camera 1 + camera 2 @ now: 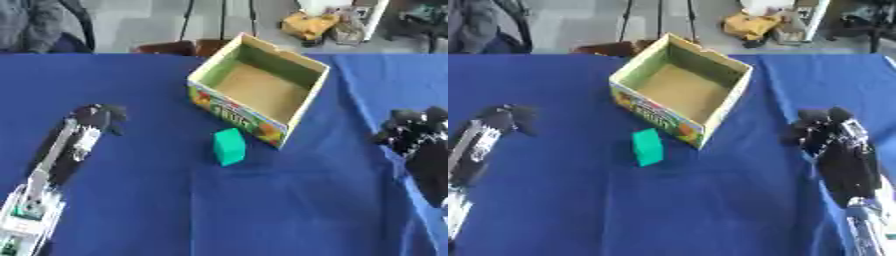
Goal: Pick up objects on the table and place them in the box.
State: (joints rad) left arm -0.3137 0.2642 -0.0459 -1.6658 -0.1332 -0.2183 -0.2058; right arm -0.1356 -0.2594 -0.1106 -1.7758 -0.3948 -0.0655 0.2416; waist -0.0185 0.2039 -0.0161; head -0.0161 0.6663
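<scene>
A small green block [229, 146] stands upright on the blue tablecloth, just in front of the open cardboard box [199, 76]. The box has a colourful printed front and nothing shows inside it. My left hand [98, 119] hovers well to the left of the block, fingers open, holding nothing. My right hand [822, 128] sits to the right of the box and block, fingers open as well, with nothing in it. Both hands are apart from the block.
The blue cloth [262, 210] covers the whole table. Beyond the far edge are a seated person [31, 25], chair legs and yellow clutter [308, 24] on the floor.
</scene>
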